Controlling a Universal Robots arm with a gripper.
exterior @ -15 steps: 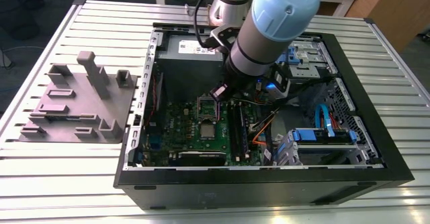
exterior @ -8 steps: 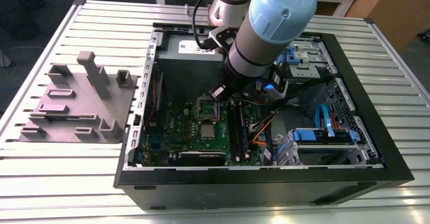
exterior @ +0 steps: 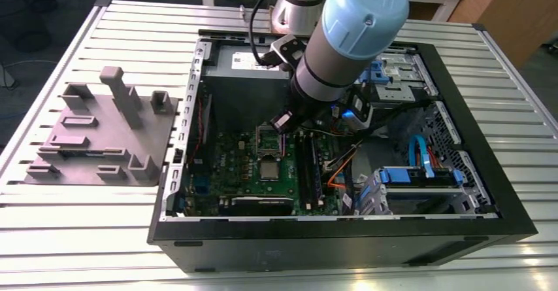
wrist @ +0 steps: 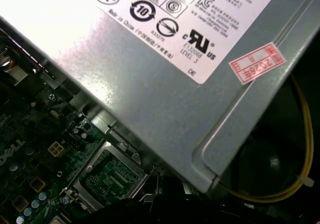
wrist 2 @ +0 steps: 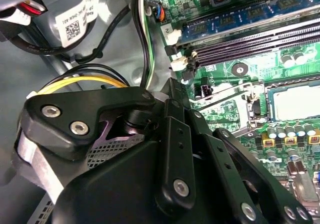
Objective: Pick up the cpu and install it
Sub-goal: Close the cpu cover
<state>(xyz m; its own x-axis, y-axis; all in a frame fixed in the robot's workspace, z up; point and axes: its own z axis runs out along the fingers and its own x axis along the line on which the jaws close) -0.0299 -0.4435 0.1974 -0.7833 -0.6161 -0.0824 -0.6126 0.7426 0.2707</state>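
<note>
The exterior view is evenly lit from above, with bright reflections on the ribbed bench (exterior: pixel 78 239) along its near edge and deep shade inside the computer case (exterior: pixel 453 193). In the first wrist view, strong glare washes out one corner of the power supply (wrist: pixel 165 84). In the second wrist view, the claw's black linkage (wrist 2: pixel 165 174) sits dark and soft.

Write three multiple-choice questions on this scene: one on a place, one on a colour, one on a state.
1. Where does the cpu lie? A on the grey block; B on the table; C on the green board.
2. What colour is the arm's cap? A light blue; B red; C yellow.
3. How is the computer case? A shut; B open, lying flat; C upright.
Answers: 1 C, the silvery square sits on the board. 2 A, the cap is pale blue. 3 B, its inside shows from above.
</note>
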